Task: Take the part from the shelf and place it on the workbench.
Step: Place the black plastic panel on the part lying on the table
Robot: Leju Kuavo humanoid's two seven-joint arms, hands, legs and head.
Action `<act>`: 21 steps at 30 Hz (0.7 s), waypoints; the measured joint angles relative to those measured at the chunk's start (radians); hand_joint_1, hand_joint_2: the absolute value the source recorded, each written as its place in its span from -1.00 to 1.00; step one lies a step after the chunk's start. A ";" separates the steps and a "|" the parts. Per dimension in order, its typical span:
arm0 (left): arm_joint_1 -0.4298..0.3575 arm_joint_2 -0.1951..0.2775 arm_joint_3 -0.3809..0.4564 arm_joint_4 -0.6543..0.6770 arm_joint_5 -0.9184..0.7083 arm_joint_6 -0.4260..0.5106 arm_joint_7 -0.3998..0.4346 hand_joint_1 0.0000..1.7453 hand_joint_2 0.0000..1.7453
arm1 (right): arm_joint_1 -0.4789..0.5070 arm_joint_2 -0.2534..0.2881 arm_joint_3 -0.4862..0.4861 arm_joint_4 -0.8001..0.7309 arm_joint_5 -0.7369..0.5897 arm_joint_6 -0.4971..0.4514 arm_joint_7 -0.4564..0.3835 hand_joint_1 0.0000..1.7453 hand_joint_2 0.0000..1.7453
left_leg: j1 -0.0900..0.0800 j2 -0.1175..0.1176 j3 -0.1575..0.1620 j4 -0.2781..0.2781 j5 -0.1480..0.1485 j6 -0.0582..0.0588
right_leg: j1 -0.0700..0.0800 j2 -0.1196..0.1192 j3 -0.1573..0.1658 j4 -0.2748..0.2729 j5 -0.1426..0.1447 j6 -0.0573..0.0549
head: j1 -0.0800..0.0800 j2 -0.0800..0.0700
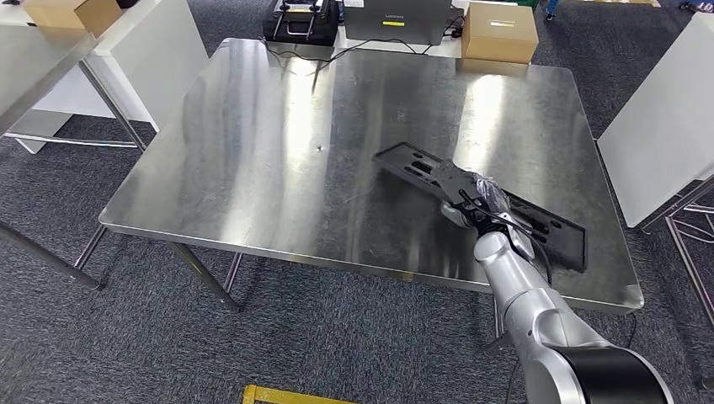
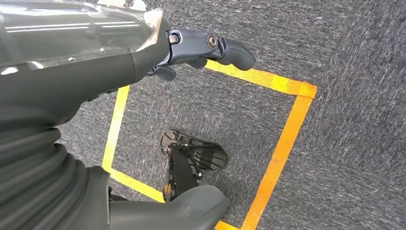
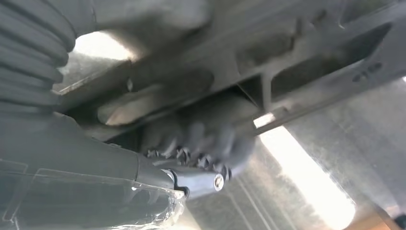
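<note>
no text can be read —

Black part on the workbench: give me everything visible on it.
The black part is a long flat panel, plastic by its look, with slots and cut-outs along its length. It lies diagonally over the steel workbench, near the right front corner. The right hand grips it around the middle; whether it rests fully on the surface is unclear.

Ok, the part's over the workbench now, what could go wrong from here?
The right hand grips the long black part near its middle, so on release either end might tip or slide on the shiny workbench. The part's near end sits close to the front right edge, so a nudge could push it off.
</note>
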 joint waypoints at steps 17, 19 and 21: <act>0.000 0.000 0.002 0.000 -0.005 -0.006 0.003 -1.00 1.00 | 0.005 -0.001 -0.010 0.004 0.042 0.026 0.008 -1.00 -1.00 | 0.000 0.000 0.000 0.000 0.000 0.000 | 0.000 0.000 0.000 0.000 0.000 0.000 | 0.000 0.000; 0.000 0.000 0.002 0.000 -0.005 -0.006 0.003 -1.00 1.00 | 0.005 -0.001 -0.010 0.004 0.043 0.026 0.008 -1.00 -1.00 | 0.000 0.000 0.000 0.000 0.000 0.000 | 0.000 0.000 0.000 0.000 0.000 0.000 | 0.000 0.000; 0.000 0.000 0.002 0.000 -0.005 -0.006 0.003 -1.00 1.00 | 0.005 -0.002 -0.010 0.004 0.049 0.023 0.008 -1.00 -1.00 | 0.000 0.000 0.000 0.000 0.000 0.000 | 0.000 0.000 0.000 0.000 0.000 0.000 | 0.000 0.000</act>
